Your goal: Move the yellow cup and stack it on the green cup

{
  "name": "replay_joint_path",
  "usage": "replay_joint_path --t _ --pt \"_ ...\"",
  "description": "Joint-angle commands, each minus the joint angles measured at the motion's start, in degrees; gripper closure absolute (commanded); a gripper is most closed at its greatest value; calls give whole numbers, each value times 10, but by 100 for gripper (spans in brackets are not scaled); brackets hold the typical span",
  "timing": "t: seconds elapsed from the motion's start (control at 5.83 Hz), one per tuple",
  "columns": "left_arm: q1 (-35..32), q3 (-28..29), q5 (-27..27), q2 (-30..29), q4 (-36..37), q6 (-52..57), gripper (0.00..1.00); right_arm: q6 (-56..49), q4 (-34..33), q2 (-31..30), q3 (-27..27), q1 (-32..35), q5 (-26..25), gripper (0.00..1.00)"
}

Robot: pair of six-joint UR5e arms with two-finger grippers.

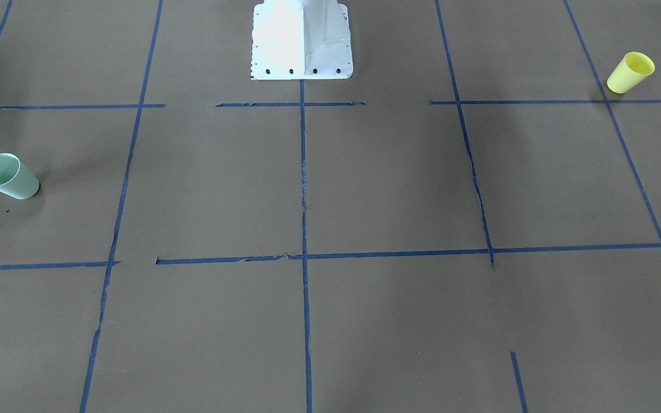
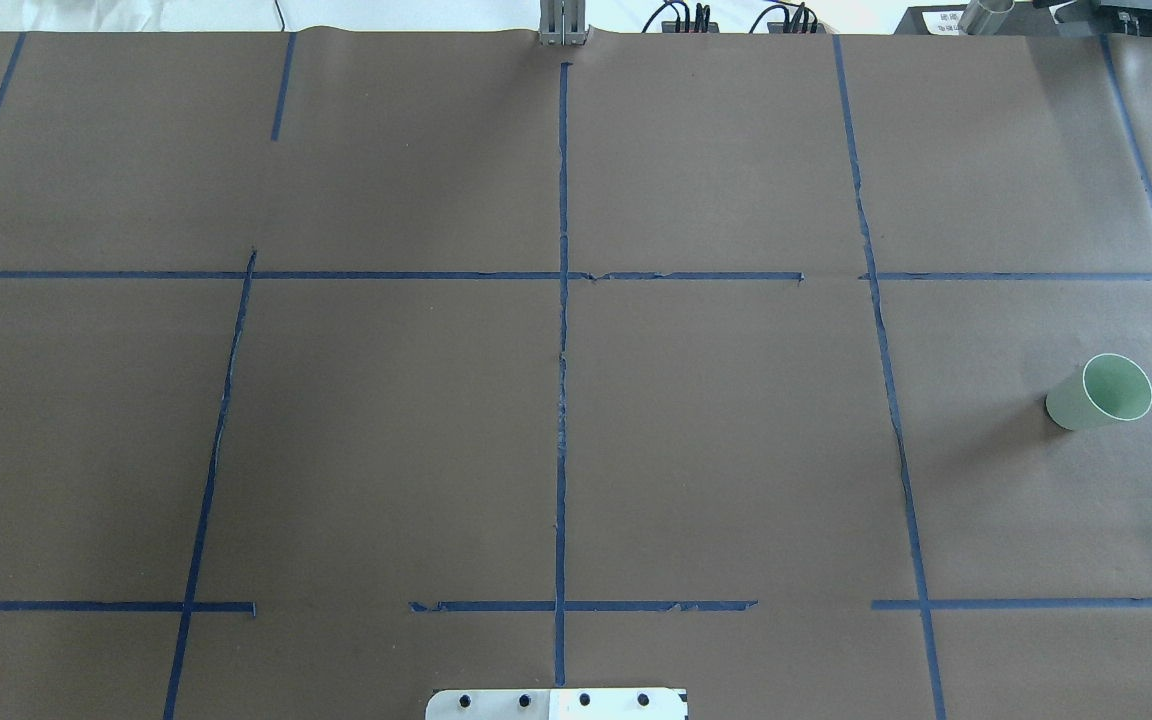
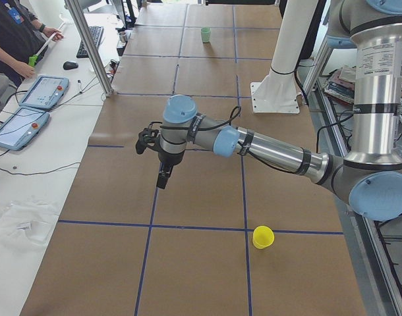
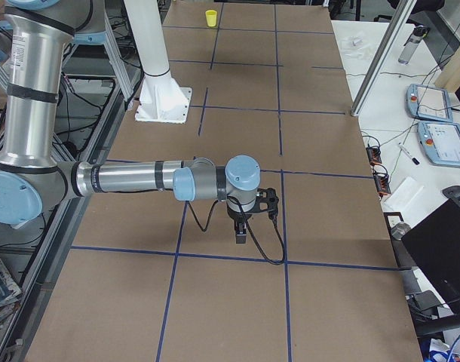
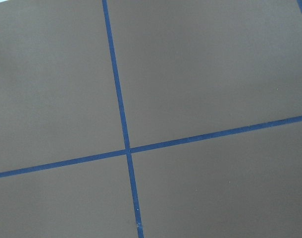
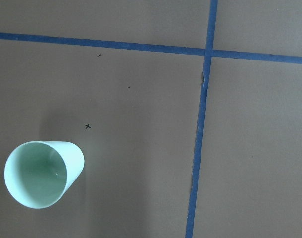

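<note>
The yellow cup stands upright near the table's end on my left side; it also shows in the exterior left view and, far off, in the exterior right view. The green cup stands upright near the opposite end, and the right wrist view looks down into it. My left gripper hangs above the table, apart from the yellow cup. My right gripper hangs above the table too. Both show only in the side views, and both are open.
The white robot base stands at the table's robot-side edge. Blue tape lines grid the brown table. A metal post and a side desk with tablets and a person lie beyond the far long edge.
</note>
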Motion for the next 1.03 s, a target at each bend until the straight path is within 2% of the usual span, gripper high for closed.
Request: replay_joint_path --t 0.0,0.34,0.69,0.86 --pt "102 -70 82 35 -3 -192 0 1 0 0 -1 -1 0 0" --pt "251 -124 254 81 -3 -418 0 0 0 0 -1 0 0 0" --pt "384 -135 433 161 9 -637 0 0 0 0 0 0 0 0" --pt "403 -135 440 179 38 -735 0 0 0 1 0 0 0 0"
